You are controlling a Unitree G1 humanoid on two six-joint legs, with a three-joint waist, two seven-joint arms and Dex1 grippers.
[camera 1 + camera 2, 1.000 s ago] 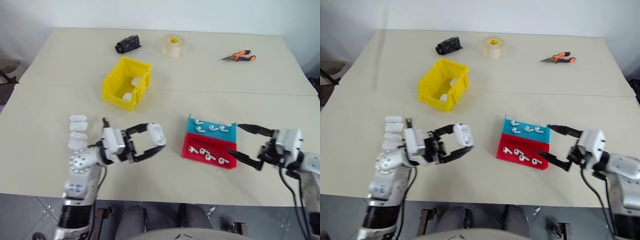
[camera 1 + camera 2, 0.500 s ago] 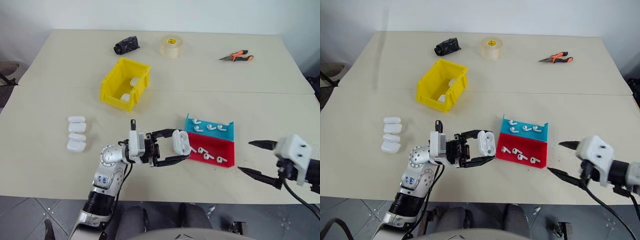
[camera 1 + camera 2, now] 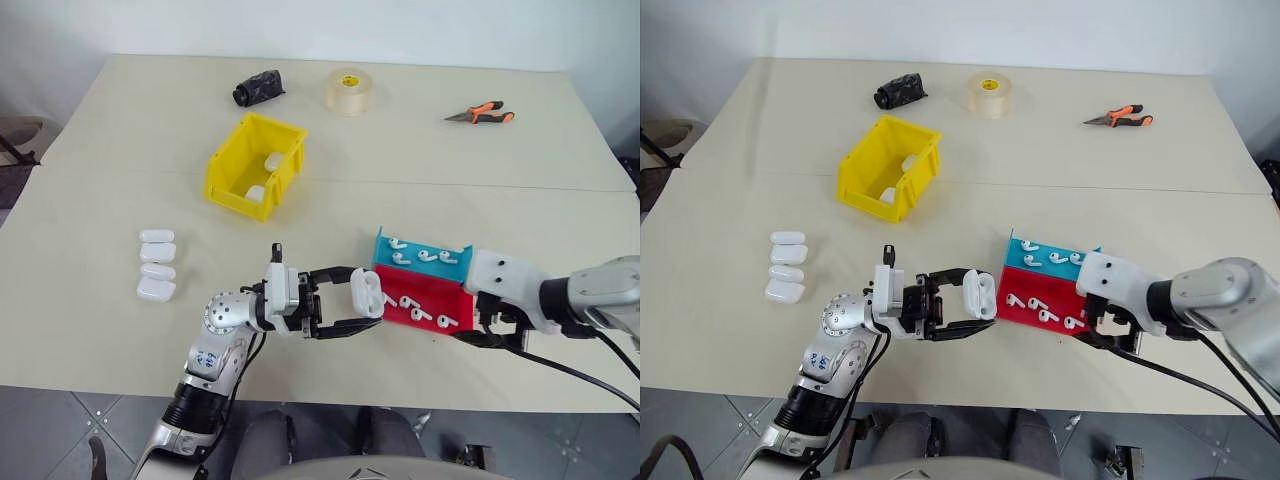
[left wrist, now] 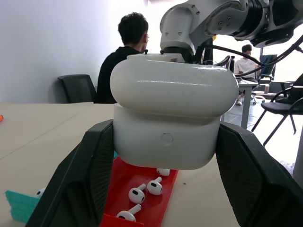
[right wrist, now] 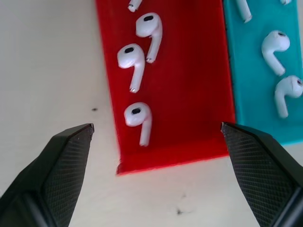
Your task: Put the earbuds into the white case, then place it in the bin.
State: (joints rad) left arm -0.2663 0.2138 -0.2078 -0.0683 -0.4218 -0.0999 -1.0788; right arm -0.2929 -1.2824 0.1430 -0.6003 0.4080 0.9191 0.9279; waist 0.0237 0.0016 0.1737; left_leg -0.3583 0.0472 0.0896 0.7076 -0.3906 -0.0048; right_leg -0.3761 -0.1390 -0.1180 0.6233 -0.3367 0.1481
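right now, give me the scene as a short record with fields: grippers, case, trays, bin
left gripper: shut on the glossy white earbud case, lid open, held beside the red tray
right gripper: open, over the shallow red tray
earbuds: four on red, several on the shallow blue tray
bin: yellow plastic bin, two white cases inside
spare cases: two in a row, table's left

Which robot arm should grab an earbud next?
The right one, probably. Its right gripper hangs open over the red tray with its earbuds, while the left gripper is busy clamping the white case.
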